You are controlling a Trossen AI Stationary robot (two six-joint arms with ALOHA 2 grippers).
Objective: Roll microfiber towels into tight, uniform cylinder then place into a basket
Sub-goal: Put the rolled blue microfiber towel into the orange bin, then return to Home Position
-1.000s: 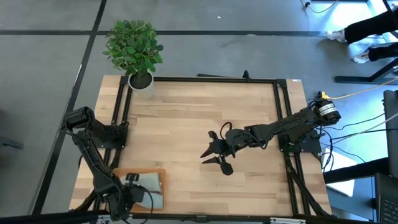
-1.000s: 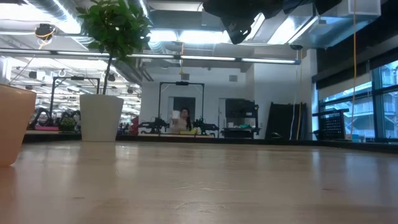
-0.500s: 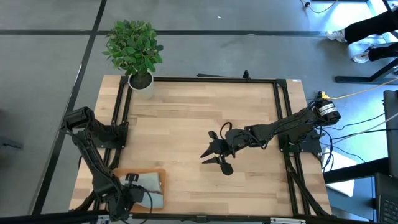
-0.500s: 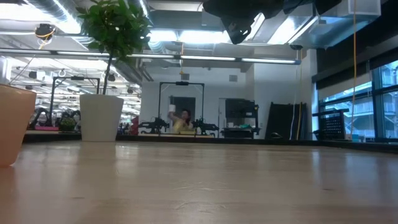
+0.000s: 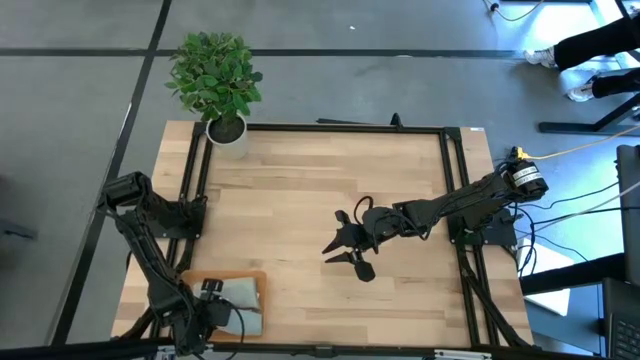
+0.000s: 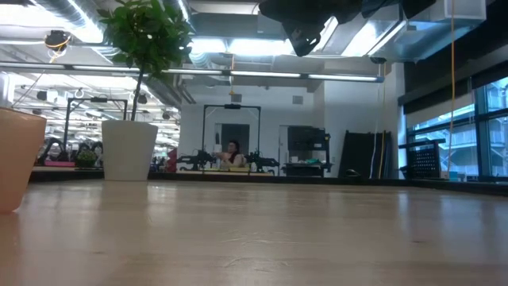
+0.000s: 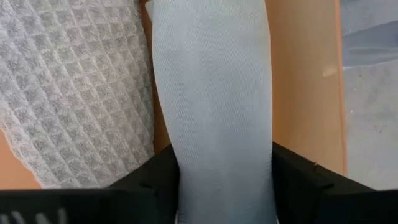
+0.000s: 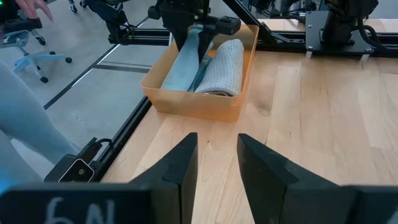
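Note:
The orange-tan basket (image 5: 252, 284) stands at the table's near left corner; it also shows in the right wrist view (image 8: 193, 104). In it lies the pale grey-green towel roll (image 8: 222, 65), waffle-textured in the left wrist view (image 7: 74, 93). My left gripper (image 5: 205, 305) is over the basket, opening around the light blue towel roll (image 7: 211, 93) beside the grey-green one. My right gripper (image 5: 348, 254) hangs open and empty above the table's middle, pointing toward the basket. My left gripper is letting go of the light blue roll near its upper end (image 7: 214, 158) between its two fingers (image 7: 160, 177), one on each long side. The fingers come from above and lie along the roll. The roll (image 8: 183, 68) slants down into the basket, with its lower end inside, next to the grey-green roll.
A plant in a white pot (image 5: 222, 85) stands at the far left corner and shows in the low view (image 6: 127, 147). A black frame rail (image 5: 330, 127) runs round the wooden top. Bare wood lies between the basket and my right gripper.

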